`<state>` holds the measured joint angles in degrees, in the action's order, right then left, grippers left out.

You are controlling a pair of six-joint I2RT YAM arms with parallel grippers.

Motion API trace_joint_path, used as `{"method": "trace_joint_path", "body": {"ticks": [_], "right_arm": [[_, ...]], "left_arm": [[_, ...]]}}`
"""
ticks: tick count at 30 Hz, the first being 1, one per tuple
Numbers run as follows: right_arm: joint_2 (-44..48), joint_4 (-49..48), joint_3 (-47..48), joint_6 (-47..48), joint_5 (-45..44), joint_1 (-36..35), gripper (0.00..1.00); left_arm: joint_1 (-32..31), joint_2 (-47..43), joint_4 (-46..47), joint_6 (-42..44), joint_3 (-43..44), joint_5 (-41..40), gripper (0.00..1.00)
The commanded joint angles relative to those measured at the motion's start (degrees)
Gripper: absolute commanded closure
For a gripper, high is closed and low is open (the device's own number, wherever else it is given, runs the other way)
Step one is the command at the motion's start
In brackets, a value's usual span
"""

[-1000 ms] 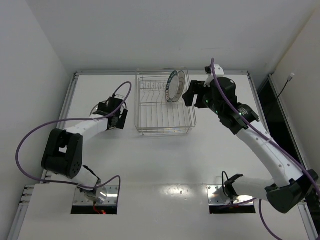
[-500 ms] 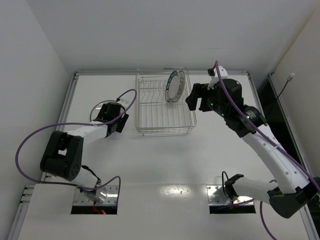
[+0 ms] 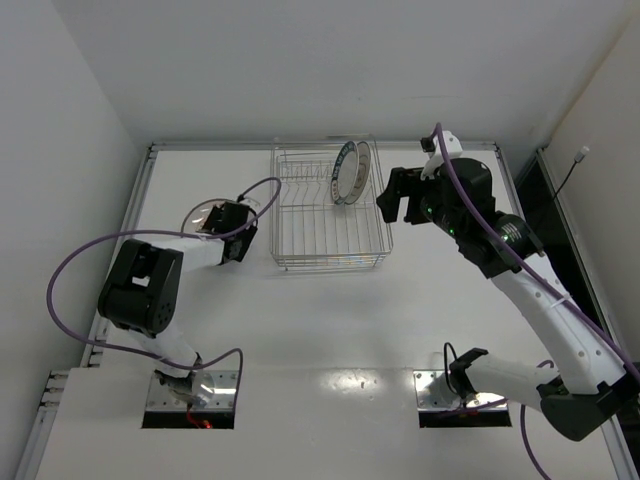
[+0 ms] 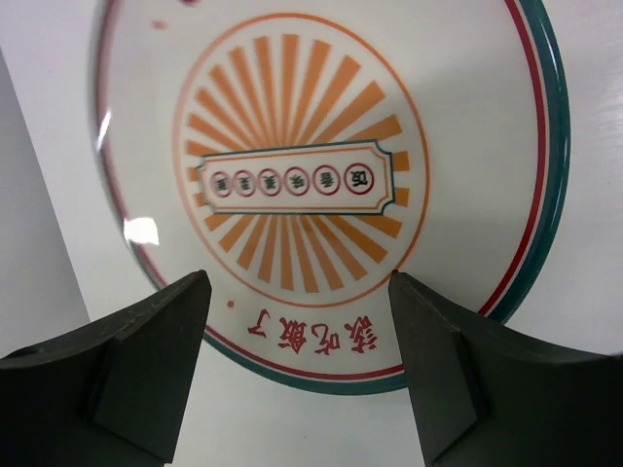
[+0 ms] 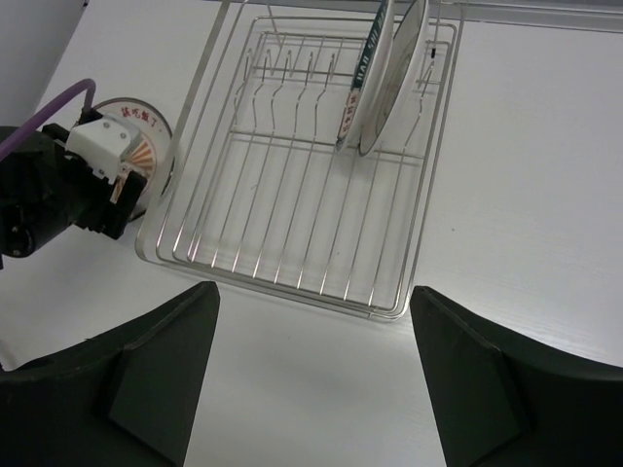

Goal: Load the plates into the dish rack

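The sunburst plate lies flat on the table left of the dish rack; it also shows in the top view and the right wrist view. My left gripper is open, its fingers either side of the plate's near rim, not touching it; in the top view it sits at the plate's right edge. The blue-rimmed plate and the plate with a patterned rim stand upright in the rack's far right slots. My right gripper is open and empty, hovering right of the rack.
The right wrist view looks down on the rack, with both racked plates at its far end, blue-rimmed and pattern-rimmed. A raised rail runs along the table's far edge. A purple cable loops over the left arm.
My left gripper has shifted down towards the sunburst plate and its arm has folded in. My right gripper has drawn back to the right, away from the racked plates.
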<state>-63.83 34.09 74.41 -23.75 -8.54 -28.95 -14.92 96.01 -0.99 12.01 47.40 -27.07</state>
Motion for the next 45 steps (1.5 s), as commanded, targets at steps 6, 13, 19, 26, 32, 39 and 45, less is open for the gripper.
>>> {"method": "trace_joint_path", "body": {"ticks": [6, 13, 19, 26, 32, 39, 45], "right_arm": [[1.08, -0.51, 2.49, 1.16, -0.61, 0.39, 0.23], [1.08, -0.51, 2.49, 1.16, -0.08, 0.39, 0.23], [1.08, 0.02, 2.49, 0.64, -0.08, 0.39, 0.23], [1.08, 0.02, 2.49, 0.63, -0.07, 0.39, 0.23], [1.60, 0.54, 2.49, 1.16, -0.69, 0.39, 0.23], [1.61, 0.54, 2.49, 1.68, -0.69, 0.91, 0.23], [1.61, 1.59, 3.02, 1.69, -1.31, 0.91, 0.21]], "left_arm": [[0.41, -7.49, 0.64, -0.24, -2.66, -2.37, 0.29], [0.42, -12.33, -0.58, 0.38, -4.42, 5.68, 0.29], [0.42, -10.67, -1.82, 1.43, -5.13, 11.60, 0.29], [0.42, -4.96, -4.27, 1.44, -4.07, 12.74, 0.29], [0.42, -0.48, -4.28, -0.40, -2.31, 7.65, 0.33], [0.42, 6.73, -5.94, -2.25, 2.52, 4.31, 0.55], [0.42, 7.53, -6.48, -2.78, 3.05, 3.69, 0.80]]}}
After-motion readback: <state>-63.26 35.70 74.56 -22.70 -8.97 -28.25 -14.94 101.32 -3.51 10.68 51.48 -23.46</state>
